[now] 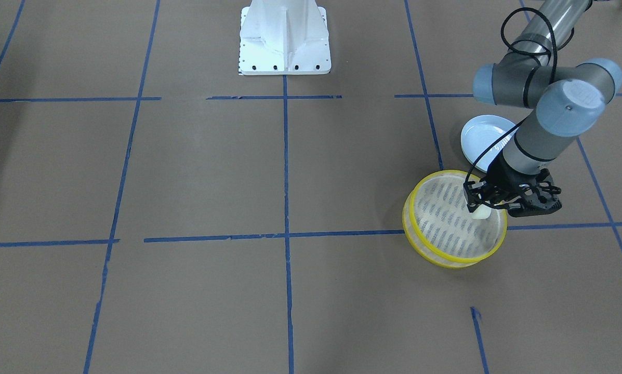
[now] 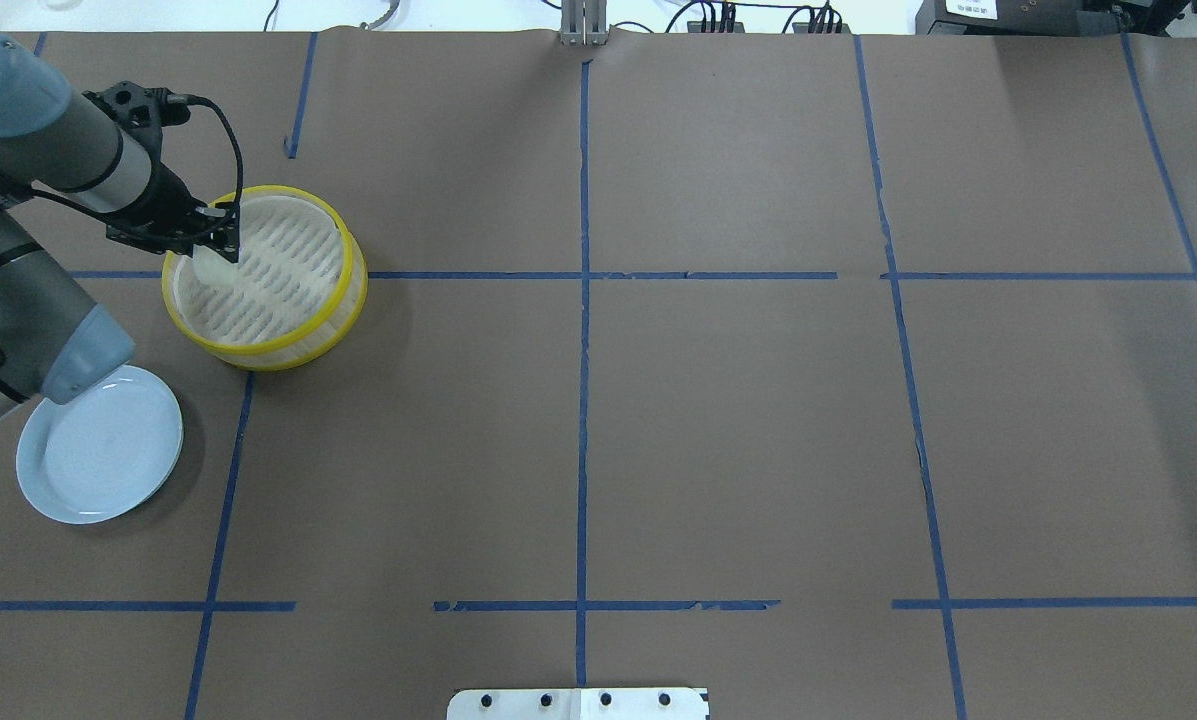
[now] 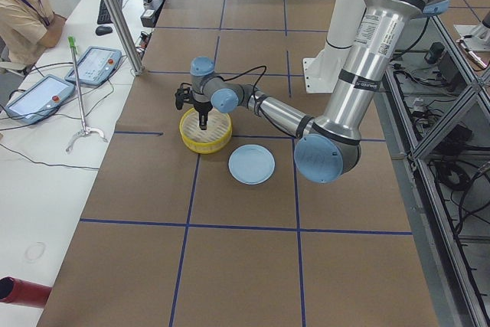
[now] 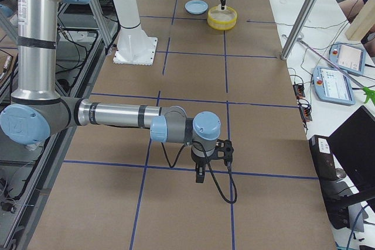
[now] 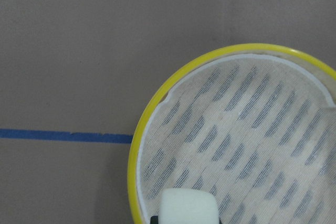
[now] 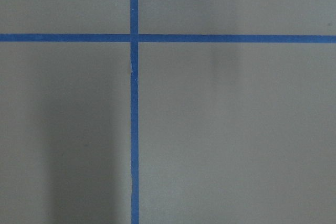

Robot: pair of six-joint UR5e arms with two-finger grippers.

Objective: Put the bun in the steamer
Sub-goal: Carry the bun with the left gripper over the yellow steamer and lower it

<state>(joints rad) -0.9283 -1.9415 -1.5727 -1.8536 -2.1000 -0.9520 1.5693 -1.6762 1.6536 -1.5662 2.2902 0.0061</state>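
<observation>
Brown papered table point(image 2: 658, 420): left end effector point(image 2: 218, 248) clamped on bun point(image 5: 188, 207) (long axis crosswise in wrist view) over steamer point(image 5: 136, 153).

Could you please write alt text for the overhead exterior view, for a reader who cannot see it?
The left pincer holds the cream-white bun just inside the left rim of the yellow-rimmed steamer. A pale blue plate lies nearer the robot, partly hidden by the arm, on a brown table gridded with blue tape.
</observation>
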